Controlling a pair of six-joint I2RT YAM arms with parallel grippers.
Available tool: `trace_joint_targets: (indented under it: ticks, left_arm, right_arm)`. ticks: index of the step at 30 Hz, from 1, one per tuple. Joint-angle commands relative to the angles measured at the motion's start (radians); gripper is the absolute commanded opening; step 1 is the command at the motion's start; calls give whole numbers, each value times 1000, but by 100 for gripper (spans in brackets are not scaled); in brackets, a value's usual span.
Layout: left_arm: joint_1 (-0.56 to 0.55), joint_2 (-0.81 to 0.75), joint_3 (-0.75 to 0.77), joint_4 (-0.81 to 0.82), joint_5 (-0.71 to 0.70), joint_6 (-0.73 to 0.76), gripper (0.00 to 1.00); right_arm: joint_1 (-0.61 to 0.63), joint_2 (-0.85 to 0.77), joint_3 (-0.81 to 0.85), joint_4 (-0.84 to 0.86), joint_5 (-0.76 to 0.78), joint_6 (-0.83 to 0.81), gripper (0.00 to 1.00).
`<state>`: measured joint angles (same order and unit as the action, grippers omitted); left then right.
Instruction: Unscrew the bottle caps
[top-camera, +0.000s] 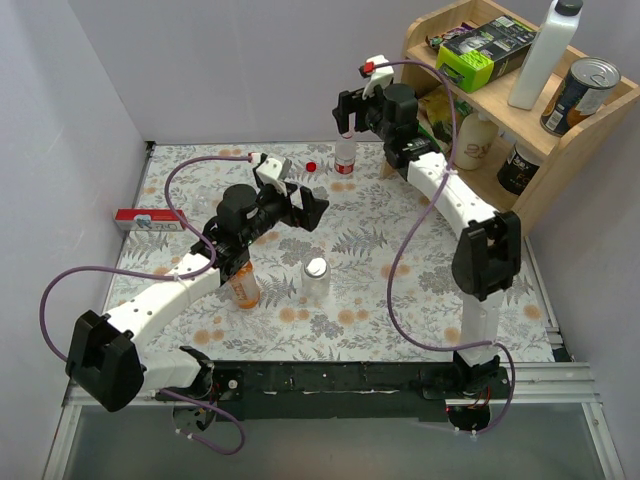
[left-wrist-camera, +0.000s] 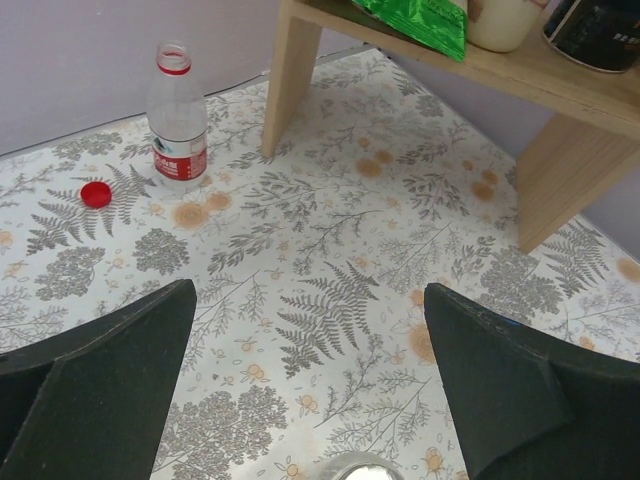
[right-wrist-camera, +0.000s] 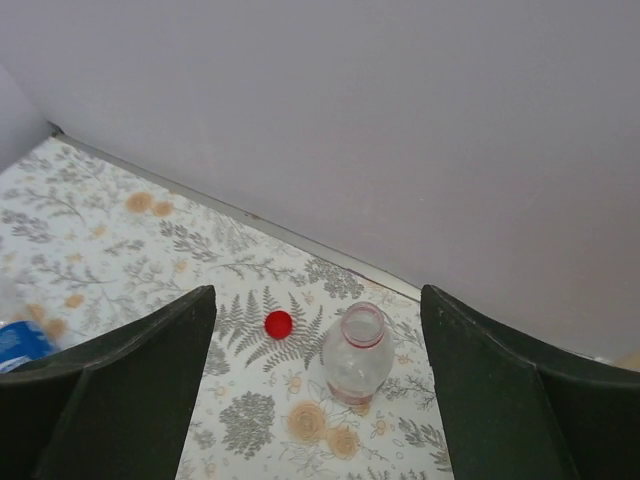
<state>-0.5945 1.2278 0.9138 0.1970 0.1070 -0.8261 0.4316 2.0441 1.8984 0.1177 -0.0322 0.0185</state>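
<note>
The clear bottle with a red label (top-camera: 345, 157) stands uncapped at the back of the table; it also shows in the left wrist view (left-wrist-camera: 177, 120) and the right wrist view (right-wrist-camera: 357, 352). Its red cap (top-camera: 311, 166) (left-wrist-camera: 96, 194) (right-wrist-camera: 278, 324) lies on the mat just left of it. My right gripper (top-camera: 347, 108) (right-wrist-camera: 318, 400) is open and empty above this bottle. My left gripper (top-camera: 318, 210) (left-wrist-camera: 310, 400) is open and empty over mid-table. The squat clear bottle (top-camera: 316, 285) keeps its silver-white cap (top-camera: 316, 267) (left-wrist-camera: 360, 468). The orange-liquid bottle (top-camera: 243, 287) stands under my left arm, top hidden. A blue-labelled bottle (right-wrist-camera: 15, 342) shows at the left edge of the right wrist view.
A wooden shelf (top-camera: 560, 150) (left-wrist-camera: 560, 150) stands at the back right with a tall white bottle (top-camera: 545, 50), a can (top-camera: 583, 93), a green box (top-camera: 485, 48) and a cream bottle (top-camera: 475, 142). A red box (top-camera: 145, 219) lies by the left wall.
</note>
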Motion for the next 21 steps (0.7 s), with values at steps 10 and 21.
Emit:
trace_joint_targets:
  ticks: [10,21]
  left_arm:
    - [200,107,132,-97,162,-195,98]
    - [226,162,230,-237,146,-146,98]
  right_arm:
    - [146,-720,-625,-211,80,201,84]
    - [511,-719,-707,-444,189,301,81]
